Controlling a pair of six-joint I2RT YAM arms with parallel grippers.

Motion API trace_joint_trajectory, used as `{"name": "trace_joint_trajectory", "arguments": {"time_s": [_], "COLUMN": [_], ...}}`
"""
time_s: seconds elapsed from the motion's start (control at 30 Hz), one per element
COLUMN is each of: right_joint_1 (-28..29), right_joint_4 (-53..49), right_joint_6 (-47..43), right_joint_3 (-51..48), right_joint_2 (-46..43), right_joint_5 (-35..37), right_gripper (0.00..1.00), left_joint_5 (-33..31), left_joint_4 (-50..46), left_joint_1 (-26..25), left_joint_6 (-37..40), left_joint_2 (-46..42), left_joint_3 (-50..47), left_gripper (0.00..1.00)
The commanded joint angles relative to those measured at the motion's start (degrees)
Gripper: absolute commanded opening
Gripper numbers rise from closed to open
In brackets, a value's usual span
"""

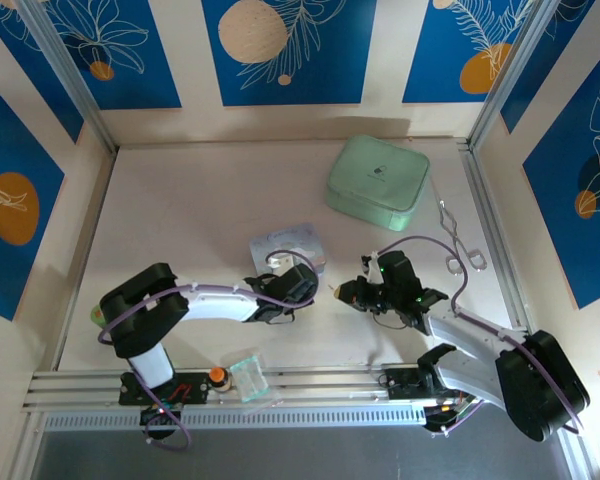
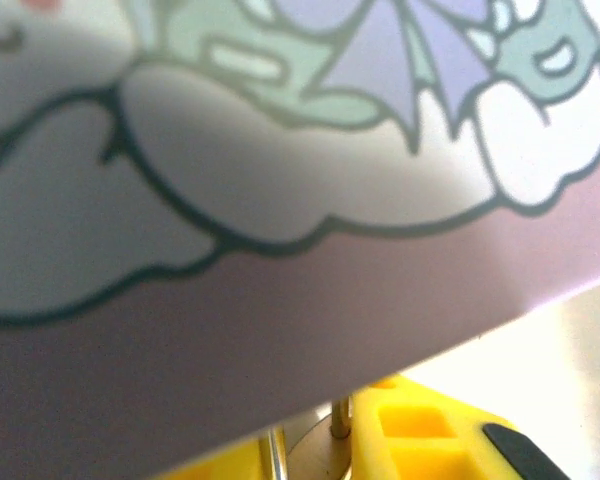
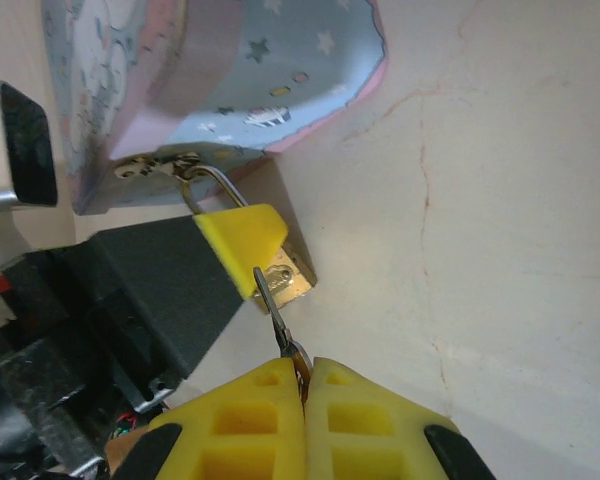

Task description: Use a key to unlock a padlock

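The small brass padlock (image 3: 292,281) hangs by its thin shackle (image 3: 216,189) from the hasp of the pale blue cartoon tin (image 3: 240,70). My left gripper (image 1: 306,286) is shut on the padlock's body. One of its yellow pads (image 3: 242,238) lies on the brass. In the left wrist view the brass body (image 2: 325,455) sits between the yellow fingers (image 2: 420,440), under the tin's side (image 2: 280,200). My right gripper (image 3: 305,378) is shut on the head of the key (image 3: 275,308). The key's tip is free, in front of my left gripper's yellow pad beside the padlock, not at the keyhole.
A mint green case (image 1: 377,182) lies at the back right. Silver tongs (image 1: 461,240) rest near the right wall. An orange-capped bottle (image 1: 217,375) and a clear little container (image 1: 248,376) stand on the front rail. The tin (image 1: 290,245) sits mid-table.
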Motion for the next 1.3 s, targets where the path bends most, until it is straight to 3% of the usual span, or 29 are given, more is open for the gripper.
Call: {"name": "trace_joint_trajectory", "arguments": {"time_s": [0.0,0.33,0.6,0.8,1.0,1.27], "right_joint_1": [0.21,1.00,0.01,0.44,1.43,1.53], "right_joint_4": [5.25,9.22,23.99,35.02,35.95,34.47], "right_joint_6": [3.74,6.35,14.68,20.49,21.06,21.57], "right_joint_3": [-1.93,-3.27,-3.13,-3.06,-3.28,-3.57], "right_joint_2": [2.23,4.68,13.84,20.87,22.00,22.89], "right_joint_5": [-4.02,-5.53,-16.65,-20.04,-19.62,-23.11], "right_gripper": [0.03,0.03,0.02,0.02,0.02,0.02], "left_joint_5": [-1.12,-0.48,-1.15,-1.35,-2.49,-4.81], "left_joint_4": [1.00,4.57,12.82,16.36,27.44,33.83], "left_joint_1": [0.11,0.11,1.66,2.04,2.12,2.13], "left_joint_6": [-0.82,-3.76,-11.68,-16.67,-25.59,-27.94], "left_joint_2": [-1.23,-1.42,-7.88,-9.94,-8.41,-8.76], "left_joint_3": [-1.68,-4.03,-9.53,-11.53,-17.64,-20.17], "left_gripper": [0.14,0.09,0.05,0.04,0.05,0.04]}}
